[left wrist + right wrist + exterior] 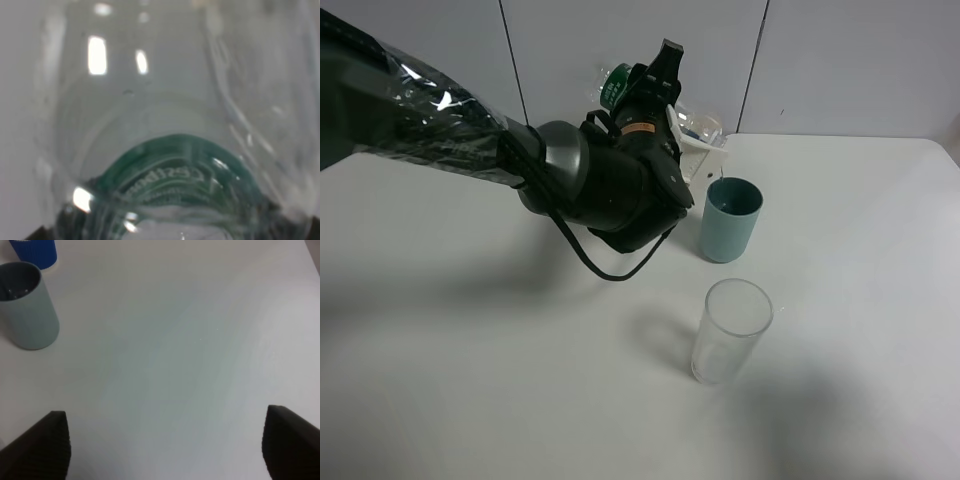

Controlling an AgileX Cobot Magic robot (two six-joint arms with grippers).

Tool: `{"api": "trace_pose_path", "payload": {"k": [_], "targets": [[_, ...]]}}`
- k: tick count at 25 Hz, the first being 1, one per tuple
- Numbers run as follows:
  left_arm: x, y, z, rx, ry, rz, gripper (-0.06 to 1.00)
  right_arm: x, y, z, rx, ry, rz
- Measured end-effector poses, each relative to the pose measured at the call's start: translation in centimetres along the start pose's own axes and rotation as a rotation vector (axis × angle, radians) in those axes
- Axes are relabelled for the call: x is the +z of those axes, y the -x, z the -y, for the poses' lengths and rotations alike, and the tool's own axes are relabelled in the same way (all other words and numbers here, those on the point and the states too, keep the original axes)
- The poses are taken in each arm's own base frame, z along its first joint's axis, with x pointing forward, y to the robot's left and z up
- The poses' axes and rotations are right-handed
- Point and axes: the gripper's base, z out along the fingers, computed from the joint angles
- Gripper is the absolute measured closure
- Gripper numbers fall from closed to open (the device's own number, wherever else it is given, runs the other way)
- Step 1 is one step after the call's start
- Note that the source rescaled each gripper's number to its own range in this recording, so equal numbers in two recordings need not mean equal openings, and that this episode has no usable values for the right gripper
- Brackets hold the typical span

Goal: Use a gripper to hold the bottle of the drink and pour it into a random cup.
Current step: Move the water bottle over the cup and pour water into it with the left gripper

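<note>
My left gripper (655, 100) is shut on the bottle of the drink (695, 124) and holds it tipped on its side above the table. The dark green label (615, 86) points left and the clear end points right, just above and behind the grey-teal cup (731, 218). In the left wrist view the bottle (170, 170) fills the frame. The cup stands upright and also shows in the right wrist view (27, 307). My right gripper (165, 450) is open over bare table, away from the cup, and does not show in the exterior view.
A clear glass (730, 330) stands upright in front of the cup. A blue ribbed cup (35, 251) stands just behind the grey-teal cup in the right wrist view. The white table (470, 380) runs to a wall at the back.
</note>
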Motion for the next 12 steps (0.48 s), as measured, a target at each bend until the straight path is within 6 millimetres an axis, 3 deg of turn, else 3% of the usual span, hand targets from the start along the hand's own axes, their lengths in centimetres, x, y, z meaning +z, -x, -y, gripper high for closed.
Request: {"api": "trace_pose_path", "payload": {"k": [12], "targets": [[-0.22,0.17,-0.06,0.030,0.003,0.005,0.94,0.00,0.00,0.00,0.000,0.000,0.000]]}}
